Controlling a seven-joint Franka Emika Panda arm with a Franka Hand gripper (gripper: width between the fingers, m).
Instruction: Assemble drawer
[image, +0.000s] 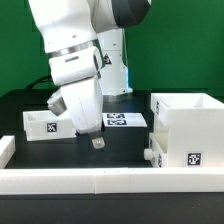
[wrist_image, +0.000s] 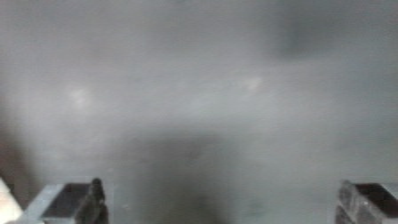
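Exterior, parts: tray (image: 42, 124) at the exterior view's left, just behind my gripper (image: 97, 141); housing (image: 186, 122) well apart, at the exterior view's right.
Exterior, step: likely going for the tray. Centre over one wall and come down square before closing.
Wrist, jaws: fingertips (wrist_image: 71, 201) spread wide, holding nothing, touching nothing.

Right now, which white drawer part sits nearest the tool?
The small open-top tray at the exterior view's left, its end hidden behind the arm just beside the tool. The tall housing stands farther off, at the exterior view's right.
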